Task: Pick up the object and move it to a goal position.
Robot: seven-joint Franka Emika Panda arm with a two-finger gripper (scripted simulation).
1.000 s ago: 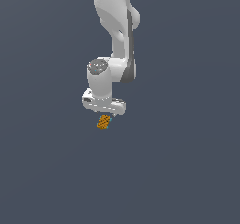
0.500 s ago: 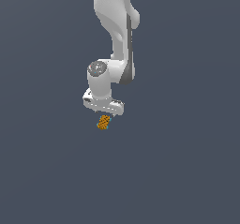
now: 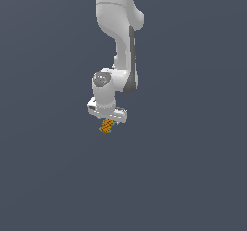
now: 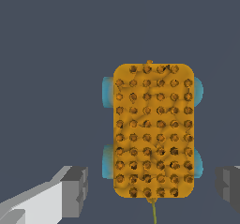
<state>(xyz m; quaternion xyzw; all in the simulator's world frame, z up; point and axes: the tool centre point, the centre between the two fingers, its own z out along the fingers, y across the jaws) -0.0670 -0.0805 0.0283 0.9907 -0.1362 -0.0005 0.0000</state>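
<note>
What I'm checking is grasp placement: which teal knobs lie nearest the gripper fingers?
The pair at the orange object end with the thin yellow line, nearly level with the fingers; the other pair lies farther away.

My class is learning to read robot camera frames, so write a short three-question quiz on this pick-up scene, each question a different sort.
1. True or false: the gripper has shut on the orange object.
2. What colour are the pieces on the object's long sides? A red, B teal, C white.
3. In the exterior view, what sits directly below the gripper?

Key: 1 false, fingers stand apart from it. 2 B. 3 the orange object.
</note>
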